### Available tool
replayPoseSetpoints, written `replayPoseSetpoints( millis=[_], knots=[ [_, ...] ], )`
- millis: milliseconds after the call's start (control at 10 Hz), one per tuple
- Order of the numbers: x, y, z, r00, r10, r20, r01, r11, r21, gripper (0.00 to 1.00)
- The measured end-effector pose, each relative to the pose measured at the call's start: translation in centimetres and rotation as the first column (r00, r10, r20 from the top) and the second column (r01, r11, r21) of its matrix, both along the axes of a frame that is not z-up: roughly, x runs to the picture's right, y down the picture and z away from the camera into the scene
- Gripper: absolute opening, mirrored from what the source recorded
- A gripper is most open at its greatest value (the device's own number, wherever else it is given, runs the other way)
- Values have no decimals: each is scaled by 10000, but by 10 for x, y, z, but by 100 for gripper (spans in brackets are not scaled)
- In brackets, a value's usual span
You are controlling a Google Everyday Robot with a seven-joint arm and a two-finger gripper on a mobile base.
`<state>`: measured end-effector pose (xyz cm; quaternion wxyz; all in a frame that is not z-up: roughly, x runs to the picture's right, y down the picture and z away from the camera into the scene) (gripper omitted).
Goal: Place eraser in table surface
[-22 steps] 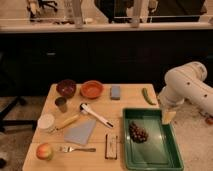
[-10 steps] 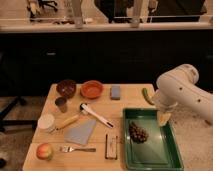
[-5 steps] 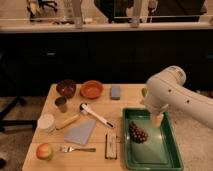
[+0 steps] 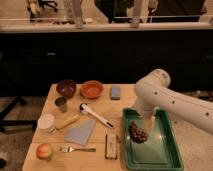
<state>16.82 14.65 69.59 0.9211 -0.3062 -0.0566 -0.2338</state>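
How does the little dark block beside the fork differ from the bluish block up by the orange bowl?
The eraser is dark-edged with a pale middle strip; the blue-grey block is one plain colour. The eraser looks longer and narrower, the block stubbier. The eraser lies near the front edge, the block at the back. Both lie flat on the table surface, apart from the gripper, which hangs over the green tray.

2 bowls [image 4: 66,88] [image 4: 91,89]; 1 ea: cup [image 4: 61,104], fork [image 4: 77,149], apple [image 4: 44,151], eraser [image 4: 111,145], cloth [image 4: 80,132], block [image 4: 115,92], tray [image 4: 156,156]. 1 gripper [image 4: 148,124], over tray.
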Motion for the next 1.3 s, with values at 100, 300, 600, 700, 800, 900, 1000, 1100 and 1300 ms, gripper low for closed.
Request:
replayPoseSetpoints(
  millis=[100, 300, 600, 700, 800, 900, 1000, 1100, 1300],
  knots=[
    [-6, 4, 2, 9999, -108, 90, 109, 9999, -34, 80],
    [-19, 16, 5, 9989, -370, 271, 375, 9992, -159, 80],
    [-24, 21, 6, 9982, -463, 372, 469, 9988, -154, 80],
    [-24, 21, 6, 9982, -460, 375, 466, 9988, -157, 80],
    [-24, 21, 6, 9982, -459, 381, 466, 9988, -160, 80],
    [-26, 21, 6, 9980, -484, 401, 491, 9987, -165, 80],
    [-26, 21, 6, 9980, -484, 406, 491, 9987, -167, 80],
    [-26, 21, 6, 9980, -479, 407, 486, 9987, -170, 80],
    [-28, 25, 7, 9954, -748, 595, 763, 9968, -234, 80]
  ],
)
